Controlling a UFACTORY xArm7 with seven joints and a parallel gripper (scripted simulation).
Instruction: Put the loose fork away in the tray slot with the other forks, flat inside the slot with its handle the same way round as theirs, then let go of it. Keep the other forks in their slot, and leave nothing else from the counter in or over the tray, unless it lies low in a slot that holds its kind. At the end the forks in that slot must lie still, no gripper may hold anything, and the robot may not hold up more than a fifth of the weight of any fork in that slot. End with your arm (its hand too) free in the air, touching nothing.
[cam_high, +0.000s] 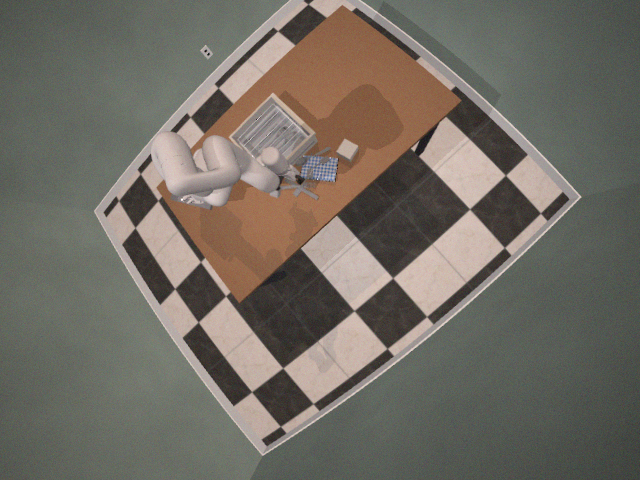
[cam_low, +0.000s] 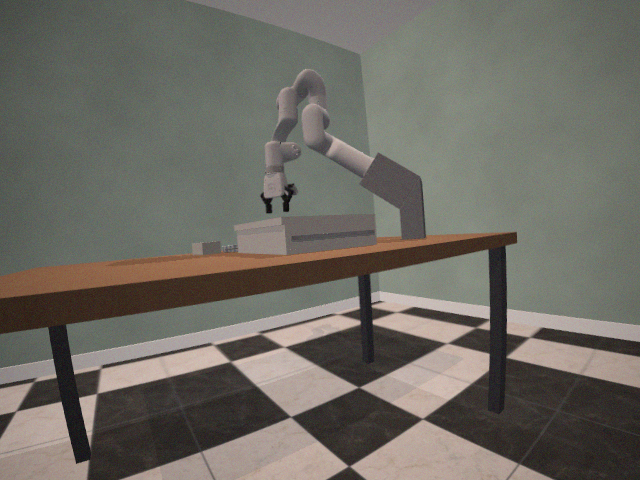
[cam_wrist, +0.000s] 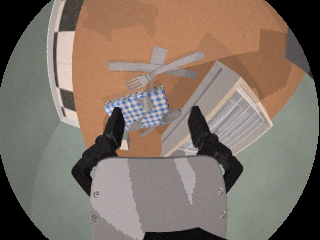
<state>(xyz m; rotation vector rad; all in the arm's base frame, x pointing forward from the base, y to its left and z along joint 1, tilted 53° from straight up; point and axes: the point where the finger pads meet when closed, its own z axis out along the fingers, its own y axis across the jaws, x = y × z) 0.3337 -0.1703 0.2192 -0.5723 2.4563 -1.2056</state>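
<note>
My gripper (cam_wrist: 156, 114) (cam_low: 277, 202) is open and empty. It hangs well above the table, beside the cutlery tray (cam_high: 294, 115) (cam_low: 268, 242) (cam_wrist: 208, 94). The tray is a pale box with narrow slots that hold grey cutlery; I cannot tell the forks apart in it. Loose grey cutlery (cam_high: 306, 191) (cam_wrist: 156, 67) lies crossed on the table beside the tray. One piece with a tined head, the loose fork (cam_wrist: 140, 79), lies at the edge of a blue checked cloth (cam_high: 320, 167) (cam_wrist: 139, 108).
A small pale box (cam_high: 347, 149) (cam_low: 205, 248) stands on the brown table (cam_high: 336, 62) (cam_low: 155, 284) beyond the cloth. The arm's base stands at the table edge behind the tray. A spoon-like piece (cam_wrist: 171, 118) lies between the cloth and the tray.
</note>
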